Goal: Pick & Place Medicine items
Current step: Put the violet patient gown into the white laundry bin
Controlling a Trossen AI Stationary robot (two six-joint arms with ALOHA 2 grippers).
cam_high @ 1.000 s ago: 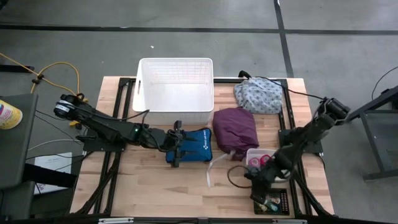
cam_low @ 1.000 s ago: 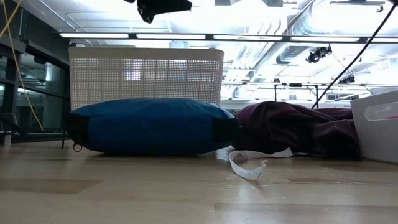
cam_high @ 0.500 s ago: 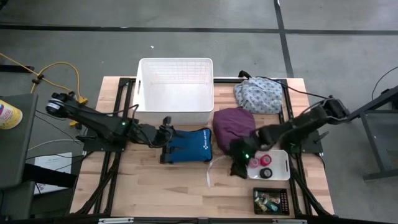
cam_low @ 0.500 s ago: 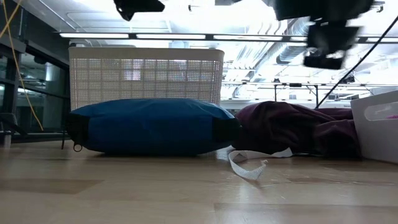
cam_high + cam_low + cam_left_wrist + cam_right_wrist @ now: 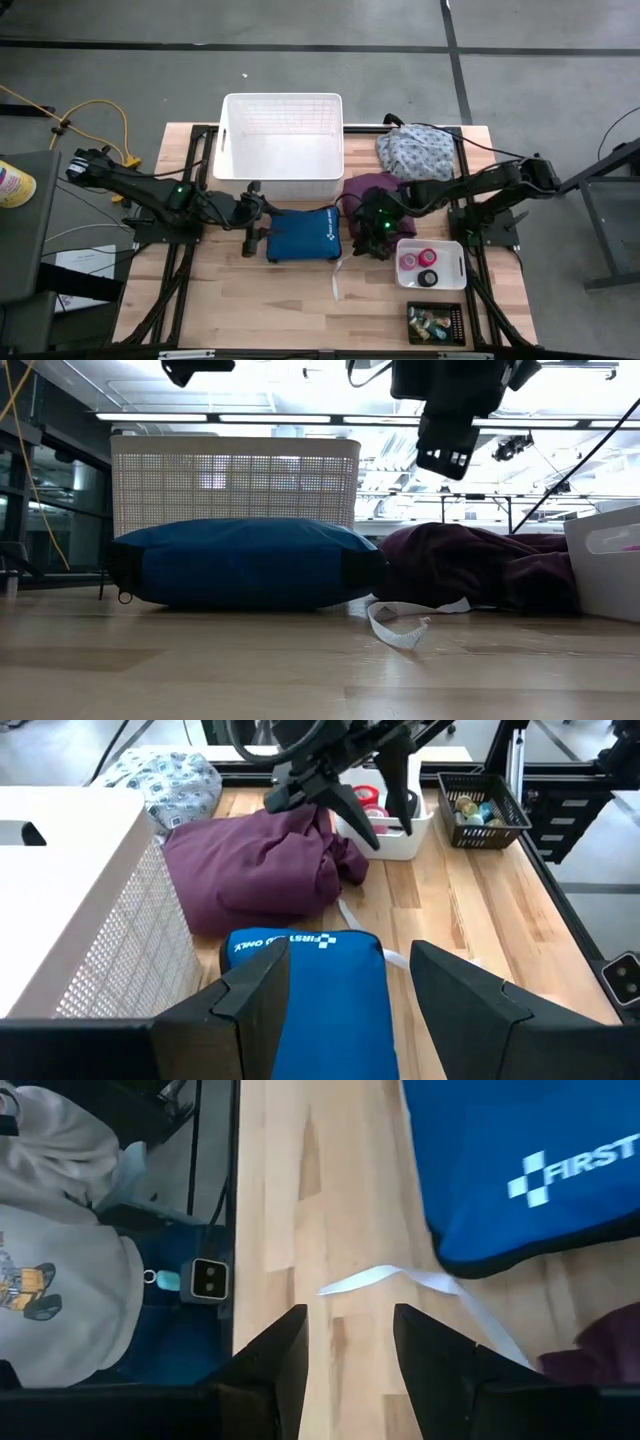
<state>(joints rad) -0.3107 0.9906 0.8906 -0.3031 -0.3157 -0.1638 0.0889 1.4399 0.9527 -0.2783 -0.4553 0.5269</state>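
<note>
Pale wooden bench fills the middle of your overhead frame, and on it, just left of centre, lies the blue zip pouch with white first-aid lettering. Your left pincer hangs at the pouch's left end; its wrist camera shows the two dark fingers spread wide with nothing between them, the pouch below. Your right pincer sits over the lower edge of the crumpled purple cloth bundle, right of the pouch. From its wrist camera you see the fingers standing a moderate gap apart, and no item shows between them; bare wood and a white strap lie beneath. In the level view that pincer hangs clear above the bench at the top of the frame.

Medicine items rest at lower right of the overhead frame: a pink bandage roll, a red roll and a black roll in the small white plastic tray, more small pieces in the black mesh basket below it. A white slatted plastic bin stands at upper centre, a floral cloth bundle to its right.
</note>
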